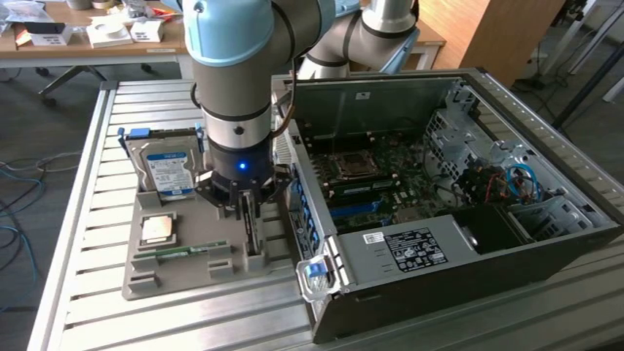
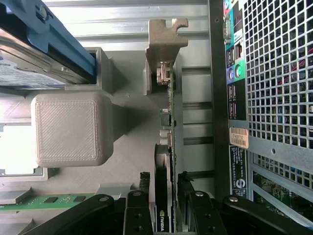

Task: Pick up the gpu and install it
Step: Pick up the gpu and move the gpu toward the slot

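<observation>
The gpu (image 1: pixel 253 232) is a thin dark card standing on edge in a slot of the grey holder (image 1: pixel 185 276), just beside the open computer case (image 1: pixel 439 183). My gripper (image 1: pixel 248 208) reaches straight down over it. In the wrist view the gpu (image 2: pixel 166 156) runs edge-on away from my gripper (image 2: pixel 165 218), ending in its metal bracket (image 2: pixel 166 34). The black fingers (image 2: pixel 139 215) stand clear of both of its faces. The card sits low in the holder.
The holder also carries a silver blue-labelled hard drive (image 1: pixel 168 172), a square processor (image 1: pixel 158 229) and a green memory stick (image 1: pixel 180 252). The case's perforated rear panel (image 2: pixel 274 73) stands close beside the card. Blue slots (image 1: pixel 361 212) show on the motherboard inside.
</observation>
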You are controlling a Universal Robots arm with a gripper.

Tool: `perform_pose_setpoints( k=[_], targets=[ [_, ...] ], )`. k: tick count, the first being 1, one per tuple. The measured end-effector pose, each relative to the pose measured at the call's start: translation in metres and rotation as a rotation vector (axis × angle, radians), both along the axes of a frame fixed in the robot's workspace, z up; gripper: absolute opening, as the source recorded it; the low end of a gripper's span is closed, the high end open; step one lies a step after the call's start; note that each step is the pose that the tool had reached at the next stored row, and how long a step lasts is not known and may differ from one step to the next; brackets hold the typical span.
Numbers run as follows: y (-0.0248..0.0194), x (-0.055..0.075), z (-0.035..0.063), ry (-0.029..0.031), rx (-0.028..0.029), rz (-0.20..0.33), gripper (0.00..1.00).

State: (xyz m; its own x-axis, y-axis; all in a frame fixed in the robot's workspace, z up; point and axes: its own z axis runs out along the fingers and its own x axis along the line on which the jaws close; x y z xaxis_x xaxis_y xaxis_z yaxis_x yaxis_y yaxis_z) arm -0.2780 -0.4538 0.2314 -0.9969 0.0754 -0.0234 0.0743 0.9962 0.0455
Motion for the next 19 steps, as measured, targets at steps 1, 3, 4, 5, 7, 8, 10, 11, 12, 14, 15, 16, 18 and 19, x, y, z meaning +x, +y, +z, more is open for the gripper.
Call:
perform_pose_setpoints(
  k=[1,3,4,5,7,8,10,11,12,14,15,16,18,19],
  targets=[
    [0.0000,0.0000,0.0000,0.0000,0.0000,0.000,0.36],
    [0.0000,0.0001,0.0001,0.0001,-0.0001,0.000,0.36],
    [0.0000,0.0001,0.0001,0.0001,-0.0001,0.000,0.36],
    [-0.0001,0.0001,0.0001,0.0001,-0.0001,0.000,0.36],
    [0.0000,0.0001,0.0001,0.0001,-0.0002,0.000,0.36],
    [0.0000,0.0001,0.0001,0.0001,-0.0001,0.000,0.36],
    [-0.0001,0.0001,0.0001,0.0001,-0.0002,0.000,0.36],
    [-0.0001,0.0001,0.0001,0.0001,-0.0001,0.000,0.36],
    [-0.0001,0.0001,0.0001,0.0001,-0.0002,0.000,0.36],
    [0.0000,0.0001,0.0001,0.0001,-0.0001,0.000,0.35],
    [-0.0001,0.0001,0.0001,0.0001,-0.0002,0.000,0.29],
    [-0.0001,0.0001,0.0001,0.0002,-0.0002,0.000,0.26],
    [-0.0001,0.0001,0.0001,0.0001,-0.0002,0.000,0.26],
    [-0.0001,0.0001,0.0001,0.0001,-0.0002,0.000,0.26]
  ],
)
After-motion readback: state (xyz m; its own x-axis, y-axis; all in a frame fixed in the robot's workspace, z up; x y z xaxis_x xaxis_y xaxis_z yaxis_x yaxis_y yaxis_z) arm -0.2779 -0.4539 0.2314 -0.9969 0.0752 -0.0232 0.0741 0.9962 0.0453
